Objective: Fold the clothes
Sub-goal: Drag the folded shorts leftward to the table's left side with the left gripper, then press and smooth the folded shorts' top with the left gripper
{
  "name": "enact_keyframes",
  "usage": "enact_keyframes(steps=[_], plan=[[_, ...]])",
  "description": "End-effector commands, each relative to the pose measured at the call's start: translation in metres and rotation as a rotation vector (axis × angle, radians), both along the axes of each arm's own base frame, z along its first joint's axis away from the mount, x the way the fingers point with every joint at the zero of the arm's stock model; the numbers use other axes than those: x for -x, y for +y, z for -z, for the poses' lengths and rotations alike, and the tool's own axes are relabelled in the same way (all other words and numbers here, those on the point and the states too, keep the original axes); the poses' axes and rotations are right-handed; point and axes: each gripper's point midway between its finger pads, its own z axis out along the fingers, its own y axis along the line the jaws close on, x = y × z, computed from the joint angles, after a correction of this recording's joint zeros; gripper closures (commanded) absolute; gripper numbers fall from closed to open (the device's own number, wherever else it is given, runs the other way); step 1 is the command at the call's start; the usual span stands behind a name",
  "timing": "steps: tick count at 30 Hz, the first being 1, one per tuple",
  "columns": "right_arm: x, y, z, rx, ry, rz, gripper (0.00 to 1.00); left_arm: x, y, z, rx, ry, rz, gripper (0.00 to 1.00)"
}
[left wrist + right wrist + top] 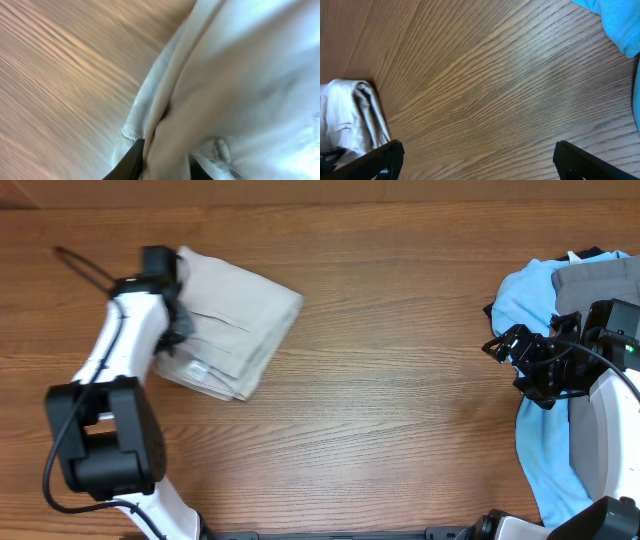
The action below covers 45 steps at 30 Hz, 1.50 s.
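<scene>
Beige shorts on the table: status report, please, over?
Left hand pinching edge of folded light beige cotton shorts. Right hand open, empty, over wooden table. Light blue T-shirt far right, clear.

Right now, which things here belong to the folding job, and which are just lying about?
Belongs to the job:
beige shorts
left pincer, at the shorts' edge

Just lying about:
light blue T-shirt
grey garment
</scene>
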Motion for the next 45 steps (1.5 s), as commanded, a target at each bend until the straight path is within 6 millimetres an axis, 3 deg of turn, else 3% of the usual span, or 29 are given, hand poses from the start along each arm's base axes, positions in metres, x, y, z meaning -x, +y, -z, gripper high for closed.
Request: enact_keyframes(steps=[1,8,9,11,13,17,21,24,25,27,29,32,36,37,42,43,45], plan=[[-0.003,-0.001,-0.005,0.009,-0.02,-0.005,0.0,-0.001,0.061,-0.008,-0.082,-0.05,-0.095,0.8],[-0.003,-0.001,-0.005,0.009,-0.02,-0.005,0.0,0.013,0.134,0.015,-0.092,-0.077,-0.27,0.8],[-0.003,-0.001,-0.005,0.009,-0.02,-0.005,0.0,0.02,0.148,0.026,-0.089,-0.062,-0.305,0.74],[-0.003,-0.001,-0.005,0.009,-0.02,-0.005,0.0,0.029,0.163,0.037,-0.087,-0.047,-0.341,0.49],[-0.003,-0.001,-0.005,0.009,-0.02,-0.005,0.0,0.038,0.176,0.042,-0.089,-0.025,-0.349,0.3],[-0.003,-0.001,-0.005,0.009,-0.02,-0.005,0.0,0.041,0.189,0.025,-0.038,-0.067,-0.381,0.02],[-0.003,-0.001,-0.005,0.009,-0.02,-0.005,0.0,0.024,0.179,-0.023,0.089,-0.185,-0.389,0.0],[-0.003,-0.001,-0.005,0.009,-0.02,-0.005,0.0,0.015,0.169,-0.066,0.135,-0.281,-0.4,0.03],[-0.003,-0.001,-0.005,0.009,-0.02,-0.005,0.0,0.004,0.153,-0.09,0.193,-0.354,-0.363,0.03],[-0.003,-0.001,-0.005,0.009,-0.02,-0.005,0.0,-0.004,0.127,-0.102,0.288,-0.392,-0.3,0.06],[-0.003,-0.001,-0.005,0.009,-0.02,-0.005,0.0,-0.004,0.103,-0.101,0.356,-0.361,-0.259,0.11],[-0.003,-0.001,-0.005,0.009,-0.02,-0.005,0.0,0.0,0.079,-0.084,0.371,-0.276,-0.233,0.2],[-0.003,-0.001,-0.005,0.009,-0.02,-0.005,0.0,-0.007,0.048,-0.052,0.4,-0.219,-0.153,0.85],[-0.003,-0.001,-0.005,0.009,-0.02,-0.005,0.0,-0.009,0.04,-0.04,0.407,-0.202,-0.128,0.92],[-0.003,-0.001,-0.005,0.009,-0.02,-0.005,0.0,0.004,0.008,0.01,0.438,-0.101,-0.074,0.96],[-0.003,-0.001,-0.005,0.009,-0.02,-0.005,0.0,0.015,-0.002,0.027,0.452,-0.054,-0.071,0.96],[-0.003,-0.001,-0.005,0.009,-0.02,-0.005,0.0,0.027,-0.008,0.041,0.463,-0.014,-0.074,0.96]])
